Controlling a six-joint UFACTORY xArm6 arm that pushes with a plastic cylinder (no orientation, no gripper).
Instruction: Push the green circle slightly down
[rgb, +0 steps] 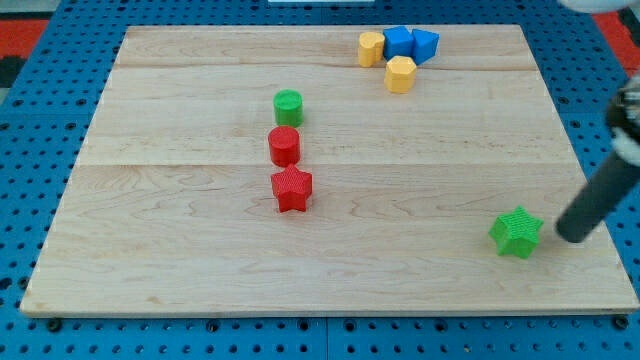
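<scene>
The green circle (288, 106) sits on the wooden board (180, 220), above centre and a little to the view's left. Just below it is a red circle (284, 146), and below that a red star (292, 189); the three form a short column. My tip (571, 236) is far off at the view's lower right, just right of a green star (517, 232), with a small gap between them. The rod rises from the tip toward the view's right edge.
A cluster stands at the view's top right: a yellow block (371, 48), a blue block (398, 43), a blue block (425, 44) and a yellow hexagon (400, 74). The board lies on a blue pegboard (40, 120).
</scene>
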